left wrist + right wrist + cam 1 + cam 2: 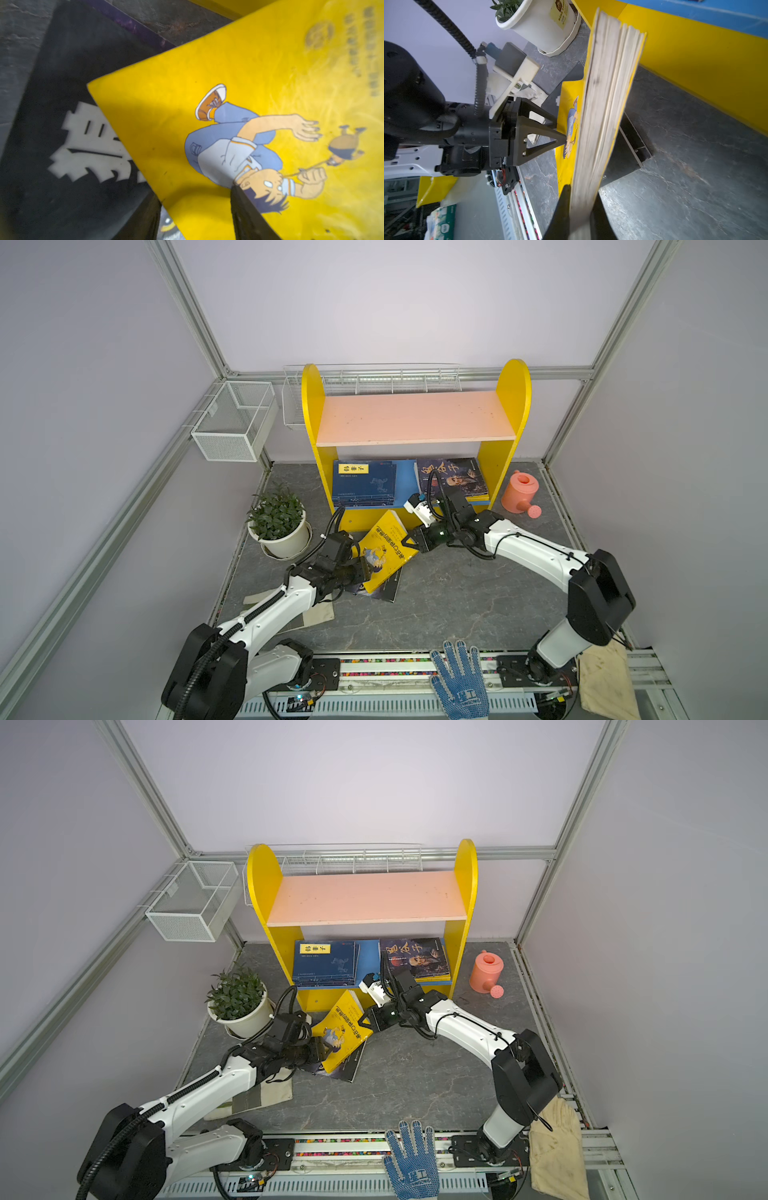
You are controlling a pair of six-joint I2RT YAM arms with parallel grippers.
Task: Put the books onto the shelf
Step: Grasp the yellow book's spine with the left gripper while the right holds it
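Note:
A bright yellow book (pixel 384 551) (pixel 343 1031) with a cartoon boy (pixel 239 145) is tilted up off the floor in front of the shelf (pixel 415 418) (pixel 365 898). My right gripper (pixel 409 541) (pixel 581 190) is shut on its page edge (pixel 604 104). My left gripper (pixel 365 568) (pixel 195 193) stands open, with the opposite edge of the yellow book between its fingers. A dark book (pixel 384 593) (pixel 62 83) with white calligraphy lies flat under it. On the blue lower board rest navy books (pixel 363 485) and a dark portrait book (pixel 453 479). The pink upper board is bare.
A potted plant (pixel 278 526) stands left of the shelf and a pink watering can (pixel 519 491) right of it. White wire baskets (pixel 232 423) hang on the back left wall. A blue dotted glove (pixel 459 680) and a cloth (pixel 606 680) lie at the front rail.

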